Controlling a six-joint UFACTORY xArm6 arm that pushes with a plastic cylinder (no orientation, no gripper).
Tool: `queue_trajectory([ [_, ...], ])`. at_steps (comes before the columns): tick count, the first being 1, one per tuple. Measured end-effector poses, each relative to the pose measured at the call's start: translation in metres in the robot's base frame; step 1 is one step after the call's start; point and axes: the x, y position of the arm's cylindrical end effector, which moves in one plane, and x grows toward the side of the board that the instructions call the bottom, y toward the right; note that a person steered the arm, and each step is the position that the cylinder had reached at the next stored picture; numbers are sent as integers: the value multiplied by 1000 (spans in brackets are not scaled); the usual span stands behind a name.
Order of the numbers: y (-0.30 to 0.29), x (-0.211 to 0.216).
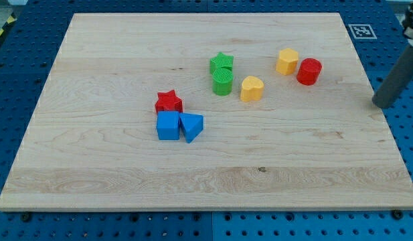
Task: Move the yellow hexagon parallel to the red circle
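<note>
The yellow hexagon (287,61) sits on the wooden board (112,167) at the upper right, just left of the red circle (308,71) and nearly touching it. A yellow heart (252,88) lies below and to the left of the hexagon. My tip (380,104) is at the board's right edge, well to the right of the red circle and a little lower, touching no block.
A green star (221,63) and a green circle (222,82) stand together near the middle top. A red star (169,102), a blue cube (168,125) and a blue triangle (191,126) cluster left of centre. A marker tag (361,30) lies at the top right.
</note>
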Motion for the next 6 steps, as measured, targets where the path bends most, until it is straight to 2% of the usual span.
queue_trajectory([
  [2,39,-14],
  [3,24,-82],
  [4,3,-116],
  [6,-4,-116],
])
